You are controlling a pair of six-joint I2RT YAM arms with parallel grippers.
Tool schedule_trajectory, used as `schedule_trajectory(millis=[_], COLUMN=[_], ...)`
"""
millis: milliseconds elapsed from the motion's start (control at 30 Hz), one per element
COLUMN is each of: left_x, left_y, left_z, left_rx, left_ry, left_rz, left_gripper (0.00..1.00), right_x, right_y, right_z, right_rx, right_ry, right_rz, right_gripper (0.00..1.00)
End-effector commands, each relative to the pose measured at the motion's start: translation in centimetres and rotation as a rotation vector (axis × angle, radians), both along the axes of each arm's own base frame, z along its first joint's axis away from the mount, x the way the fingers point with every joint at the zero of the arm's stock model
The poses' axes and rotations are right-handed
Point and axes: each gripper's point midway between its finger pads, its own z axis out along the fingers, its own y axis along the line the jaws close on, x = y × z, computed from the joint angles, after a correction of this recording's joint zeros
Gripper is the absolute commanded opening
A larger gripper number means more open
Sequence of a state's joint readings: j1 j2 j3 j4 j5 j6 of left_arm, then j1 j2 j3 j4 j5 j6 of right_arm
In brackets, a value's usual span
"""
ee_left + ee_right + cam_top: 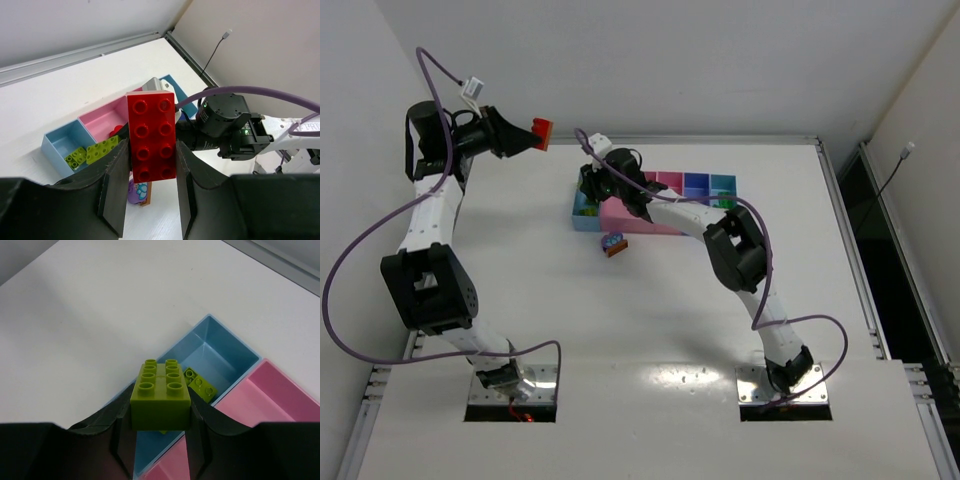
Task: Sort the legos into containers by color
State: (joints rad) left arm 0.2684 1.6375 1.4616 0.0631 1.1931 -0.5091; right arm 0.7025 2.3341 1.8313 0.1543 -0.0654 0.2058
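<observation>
1. The counter (620, 330) fills the middle of the top view. The containers and one loose piece are carried on it.
2. The containers (630, 222) are seen as a joined row in the upper middle of the top view. The light blue end bin (220, 347) sits centre right in the right wrist view, with a pink bin touching it at lower right.
3. The right pincer (160, 416) is pinched on a lime green lego (160, 390), held studs-up over the near corner of that light blue bin. The drop is judged to be the step in hand. The brick should be carried a little further over the bin's floor and lowered inside the walls before it is let go. That way it is not bounced off the rim into the pink side.
4. The left pincer (151, 167) is clamped on a red lego (151, 135), raised at the upper left of the top view, well apart from the row. It is best held off until the right arm, which lies across the bins, is drawn clear.
5. Two green legos (199, 384) are seen lying in the light blue bin, so the colour is matched.
6. A small purple and orange piece (613, 244) lies on the counter just below the row, not yet sorted.
</observation>
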Motion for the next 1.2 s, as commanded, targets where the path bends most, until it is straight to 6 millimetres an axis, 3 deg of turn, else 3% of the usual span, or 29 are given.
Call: schedule_trajectory(millis=[0,100,167,300,400,467,500,533,567,600,633,667,700,800,867,900,967,1000,1167], left_x=[-0.5,-0.5,-0.5,-0.5,-0.5,-0.9,-1.1,-1.0,-1.1,-1.4,-1.3,-1.4,-1.7,-3.4,-5.2,-5.9,-7.5,-8.5,-10.7], left_y=[0.1,0.1,0.1,0.1,0.1,-0.6,-0.7,-1.1,-1.9,-2.4,-2.9,-3.4,-4.6,-7.4,-9.0,-10.5,-12.1,-13.6,-17.1], left_z=[1.6,1.6,1.6,1.6,1.6,1.3,1.3,0.9,0.9,0.6,0.2,-0.2,-0.2,-1.4,-2.3,-2.7,-3.9,-3.8,-3.9], left_rx=[0.009,0.009,0.009,0.009,0.009,0.005,0.009,0.005,0.011,0.007,0.01,0.007,0.006,-0.006,-0.029,-0.039,-0.062,-0.063,-0.072], left_ry=[-0.063,-0.063,-0.063,-0.063,-0.063,-0.055,-0.062,-0.052,-0.061,-0.053,-0.053,-0.043,-0.043,-0.026,0.01,0.027,0.079,0.081,0.105], left_rz=[-0.006,-0.006,-0.006,-0.006,-0.006,-0.042,-0.052,-0.072,-0.09,-0.113,-0.126,-0.138,-0.167,-0.311,-0.422,-0.488,-0.588,-0.641,-0.798], left_gripper=[0.0,0.0,0.0,0.0,0.0,0.0,0.0,0.0,0.0,0.0,0.0,0.0,0.0,0.0,0.0,0.0,0.0,0.0,0.0], right_x=[0.6,0.6,0.6,0.4,0.0,-1.7,-2.4,-3.5,-5.6,-7.3,-7.8,-10.3,-11.6,-14.8,-15.9,-16.9,-17.7,-18.2,-19.6], right_y=[0.1,0.1,0.1,0.0,-0.6,-1.0,-2.6,-3.0,-2.9,-3.7,-5.0,-5.6,-6.5,-9.5,-11.3,-11.7,-12.7,-12.8,-13.5], right_z=[1.2,0.6,0.6,0.1,2.0,5.0,7.1,8.2,9.5,9.1,10.1,13.3,13.2,16.7,17.4,19.4,19.2,19.4,19.0], right_rx=[0.002,-0.004,-0.004,-0.01,-0.004,0.043,0.069,0.109,0.162,0.188,0.225,0.299,0.327,0.419,0.459,0.478,0.48,0.481,0.521], right_ry=[-0.054,-0.047,-0.047,-0.039,-0.07,-0.083,-0.093,-0.075,-0.053,-0.01,0.009,0.028,0.052,0.089,0.122,0.063,0.049,0.038,0.089], right_rz=[0.002,0.002,0.002,0.003,0.042,0.12,0.144,0.187,0.295,0.346,0.369,0.446,0.467,0.507,0.501,0.515,0.514,0.528,0.537], right_gripper=[0.31,0.53,0.6,0.61,0.61,0.61,0.61,0.6,0.6,0.6,0.6,0.62,0.63,0.69,0.69,0.69,0.69,0.69,0.69])
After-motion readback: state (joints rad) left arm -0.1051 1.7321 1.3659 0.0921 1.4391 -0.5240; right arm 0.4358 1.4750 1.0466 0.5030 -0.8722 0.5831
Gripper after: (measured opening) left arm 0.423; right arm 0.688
